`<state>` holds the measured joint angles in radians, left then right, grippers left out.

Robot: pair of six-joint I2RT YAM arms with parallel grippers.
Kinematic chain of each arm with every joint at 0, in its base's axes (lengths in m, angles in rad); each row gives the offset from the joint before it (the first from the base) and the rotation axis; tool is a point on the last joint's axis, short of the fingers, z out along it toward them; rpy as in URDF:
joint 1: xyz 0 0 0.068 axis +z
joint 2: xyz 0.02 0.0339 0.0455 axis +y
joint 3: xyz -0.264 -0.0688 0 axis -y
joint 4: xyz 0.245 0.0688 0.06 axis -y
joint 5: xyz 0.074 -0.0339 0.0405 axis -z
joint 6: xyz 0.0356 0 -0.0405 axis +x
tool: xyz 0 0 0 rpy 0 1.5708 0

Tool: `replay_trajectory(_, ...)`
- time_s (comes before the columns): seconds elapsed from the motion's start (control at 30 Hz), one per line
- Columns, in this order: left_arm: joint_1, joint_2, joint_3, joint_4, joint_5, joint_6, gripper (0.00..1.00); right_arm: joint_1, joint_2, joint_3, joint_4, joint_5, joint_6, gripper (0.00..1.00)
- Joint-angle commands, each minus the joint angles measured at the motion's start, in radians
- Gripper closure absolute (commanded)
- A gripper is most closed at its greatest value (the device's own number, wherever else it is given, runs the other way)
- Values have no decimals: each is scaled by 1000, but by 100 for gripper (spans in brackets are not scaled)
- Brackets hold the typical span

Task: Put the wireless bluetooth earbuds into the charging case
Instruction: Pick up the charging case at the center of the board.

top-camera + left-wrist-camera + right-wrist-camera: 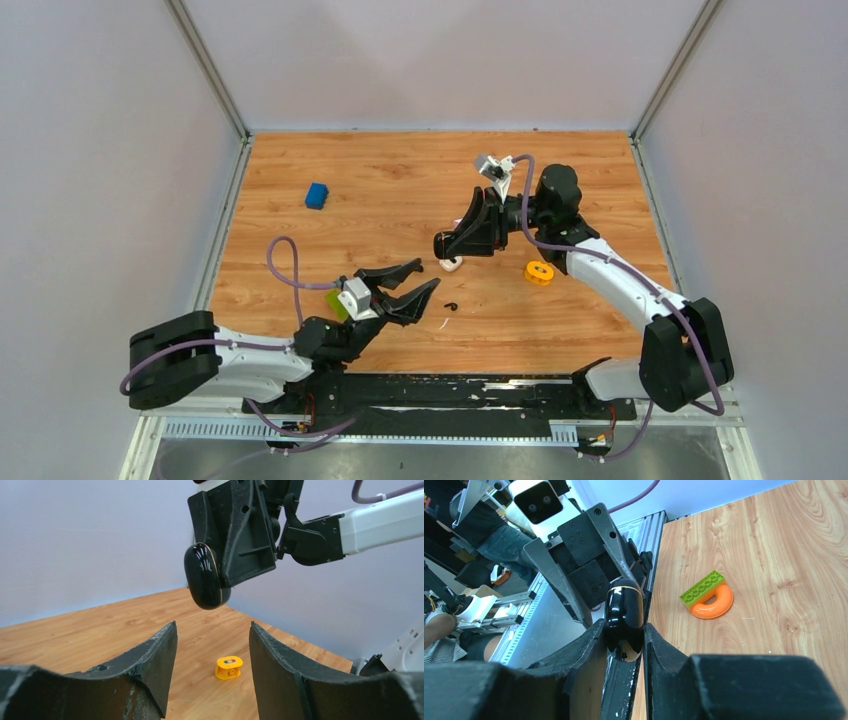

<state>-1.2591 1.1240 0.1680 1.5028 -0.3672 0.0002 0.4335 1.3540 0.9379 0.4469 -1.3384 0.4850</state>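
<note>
You have the closed-looking charging case (624,605) clamped aloft in the right gripper (624,630), left gripper (212,630) wide open and empty, black earbud (450,306) lying on the table (380,180), so next you likely open the lid before picking a bud.

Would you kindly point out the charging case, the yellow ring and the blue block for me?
charging case (624,620): right wrist view, on its glossy black shell below the gold seam.
yellow ring (228,670): left wrist view, on its near side wall.
blue block (317,195): top external view, on its top face.
</note>
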Motion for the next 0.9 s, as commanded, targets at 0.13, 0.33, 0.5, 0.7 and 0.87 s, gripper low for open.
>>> replay_trajectory(0.13, 57, 82, 80, 104, 102, -115, 43, 0, -45, -18, 34, -28, -17, 79)
replay_trajectory(0.33, 70, 108, 116, 104, 149, -116, 51, 2, -50, -20, -15, -32, -60, 78)
replay_trajectory(0.5, 81, 113, 128, 105, 154, -132, 54, 12, -61, -12, -88, -30, -132, 77)
replay_trajectory(0.7, 98, 146, 143, 104, 159, -153, 56, 23, -68, -3, -139, -27, -176, 77)
replay_trajectory(0.87, 109, 168, 156, 104, 172, -174, 58, 26, -71, -1, -169, -31, -203, 76)
